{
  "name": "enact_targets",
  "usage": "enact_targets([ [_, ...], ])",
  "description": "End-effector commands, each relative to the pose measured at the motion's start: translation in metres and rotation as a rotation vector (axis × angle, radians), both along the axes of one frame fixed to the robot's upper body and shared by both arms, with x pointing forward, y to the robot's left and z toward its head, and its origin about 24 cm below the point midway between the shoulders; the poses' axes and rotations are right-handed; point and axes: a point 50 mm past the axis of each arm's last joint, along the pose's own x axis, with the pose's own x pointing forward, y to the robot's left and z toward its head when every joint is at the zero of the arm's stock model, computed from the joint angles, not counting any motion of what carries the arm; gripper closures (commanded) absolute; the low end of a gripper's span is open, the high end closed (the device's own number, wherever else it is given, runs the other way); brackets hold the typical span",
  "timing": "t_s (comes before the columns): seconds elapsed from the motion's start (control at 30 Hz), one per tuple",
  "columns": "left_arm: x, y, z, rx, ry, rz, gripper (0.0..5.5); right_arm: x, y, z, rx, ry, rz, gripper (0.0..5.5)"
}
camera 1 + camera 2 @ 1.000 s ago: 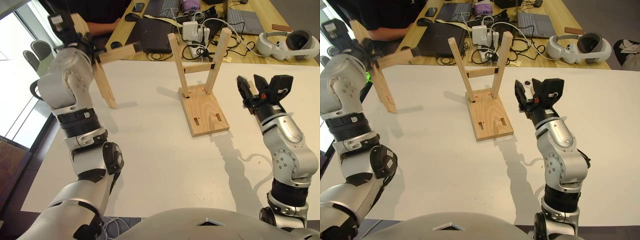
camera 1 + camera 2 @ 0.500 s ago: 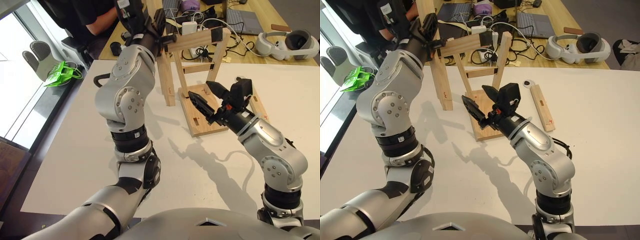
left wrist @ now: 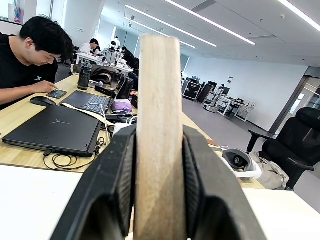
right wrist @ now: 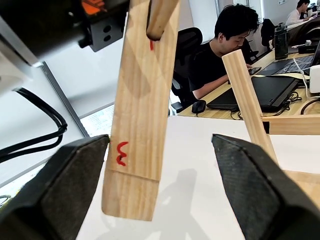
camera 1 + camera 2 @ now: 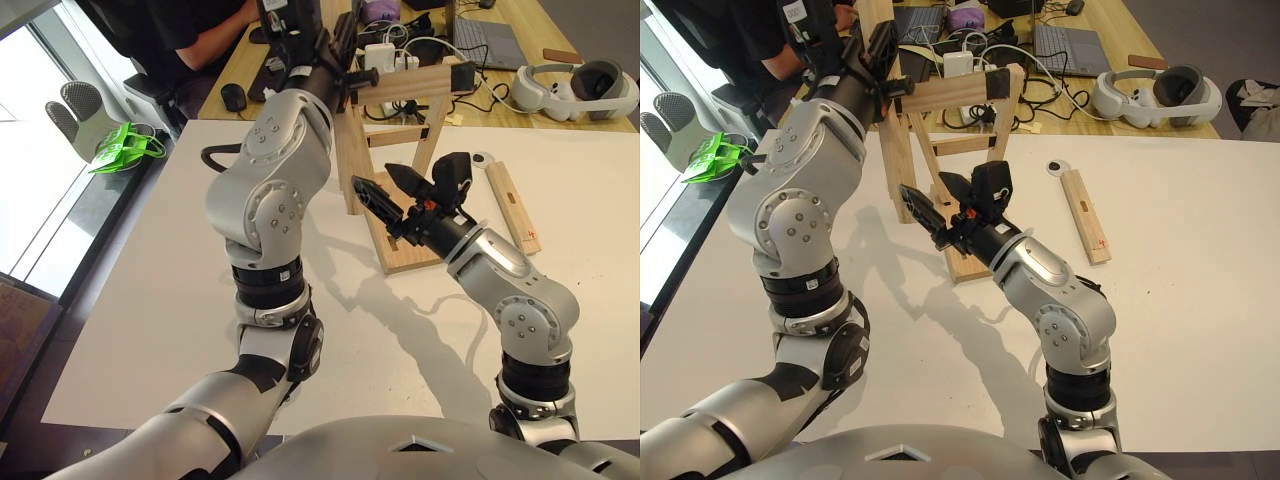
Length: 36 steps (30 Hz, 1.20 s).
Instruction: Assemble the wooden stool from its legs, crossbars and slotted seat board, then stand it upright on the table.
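Surface: white table (image 5: 130,300); at its far edge a wooden desk (image 5: 545,25) carrying a laptop (image 5: 488,40) and a headset (image 5: 580,85).
Seat board: slotted seat board (image 5: 962,268) lying flat at the table's centre; two upright legs (image 5: 1002,120), joined by a crossbar (image 5: 962,145), stand in its far end.
Left gripper: left gripper (image 5: 345,70) raised over the table's far edge, fingers clamped on a leg frame (image 5: 410,82). The frame's bar runs level above the upright legs. One hanging leg (image 5: 352,165) points down at the board's left side.
Right gripper: right gripper (image 5: 937,198) above the seat board, jaws spread wide, holding nothing. From the wrist, the hanging leg's red-marked lower end lies between the pads, close to one; contact cannot be told.
Loose part: wooden bar (image 5: 512,205) flat on the table right of the board; small white disc (image 5: 482,158) at its far end.
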Motion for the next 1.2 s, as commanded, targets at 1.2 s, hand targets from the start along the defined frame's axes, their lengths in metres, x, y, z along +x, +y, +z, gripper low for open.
enact_targets([
  [1.2, -0.019, 0.000, 0.009, -0.052, 0.075, -0.129, 4.46, 0.008, -0.035, -0.012, -0.100, -0.073, 0.024, 1.71],
])
